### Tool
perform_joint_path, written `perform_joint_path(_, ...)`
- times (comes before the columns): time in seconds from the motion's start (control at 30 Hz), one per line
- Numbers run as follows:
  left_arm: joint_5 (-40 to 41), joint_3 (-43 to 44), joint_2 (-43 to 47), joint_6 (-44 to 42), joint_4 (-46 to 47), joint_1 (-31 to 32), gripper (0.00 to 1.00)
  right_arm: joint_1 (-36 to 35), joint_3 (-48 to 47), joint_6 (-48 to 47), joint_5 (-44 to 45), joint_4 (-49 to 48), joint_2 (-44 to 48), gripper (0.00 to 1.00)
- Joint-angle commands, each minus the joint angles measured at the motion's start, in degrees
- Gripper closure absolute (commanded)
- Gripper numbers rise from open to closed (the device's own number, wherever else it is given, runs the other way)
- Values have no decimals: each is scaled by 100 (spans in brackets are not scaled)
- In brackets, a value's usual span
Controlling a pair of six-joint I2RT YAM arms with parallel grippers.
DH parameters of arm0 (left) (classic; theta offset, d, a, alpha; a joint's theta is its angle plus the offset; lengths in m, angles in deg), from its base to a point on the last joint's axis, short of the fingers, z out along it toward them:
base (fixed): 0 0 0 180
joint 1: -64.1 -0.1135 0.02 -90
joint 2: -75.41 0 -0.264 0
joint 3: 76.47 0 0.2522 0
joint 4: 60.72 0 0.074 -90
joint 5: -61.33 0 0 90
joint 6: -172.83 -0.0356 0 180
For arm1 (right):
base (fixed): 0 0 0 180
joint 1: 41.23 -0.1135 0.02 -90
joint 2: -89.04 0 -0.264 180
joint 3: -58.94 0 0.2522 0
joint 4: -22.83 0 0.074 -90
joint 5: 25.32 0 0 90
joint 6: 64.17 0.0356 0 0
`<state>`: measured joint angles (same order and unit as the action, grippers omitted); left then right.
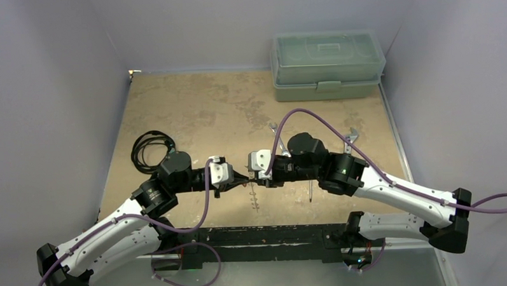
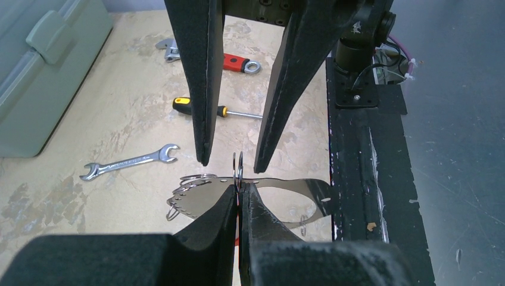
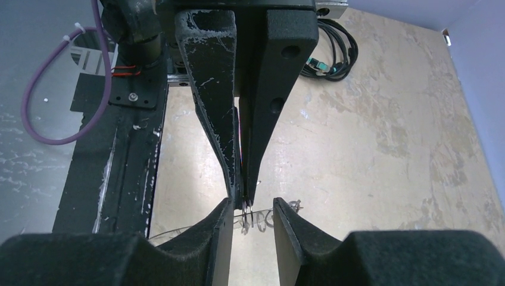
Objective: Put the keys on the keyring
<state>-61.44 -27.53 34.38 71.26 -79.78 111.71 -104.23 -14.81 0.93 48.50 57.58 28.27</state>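
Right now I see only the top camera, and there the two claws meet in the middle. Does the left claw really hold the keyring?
Observer: Yes. In the left wrist view the left claw is shut on the keyring.
Operator: And the right claw, is it closed?
Observer: No. In the right wrist view the right claw stands open, with one finger on each side of a small wire loop that sticks out past the left claw.
Operator: What lies hidden under the right arm?
Observer: A red-handled wrench lies there. The left wrist view shows it between the right claw's fingers.
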Motion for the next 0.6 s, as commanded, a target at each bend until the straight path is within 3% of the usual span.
perform_joint_path(0.0,-127,288,17,-25,240,-40,100,-19,-79,-101,-78,-210,-55,67)
perform_joint_path(0.2,-133,280,39,-12,258,-40,100,-19,-75,-137,-21,-152,-99,74)
perform_joint_path(0.57,-133,278,43,-15,267,-42,100,-19,31,-142,27,-146,-161,72)
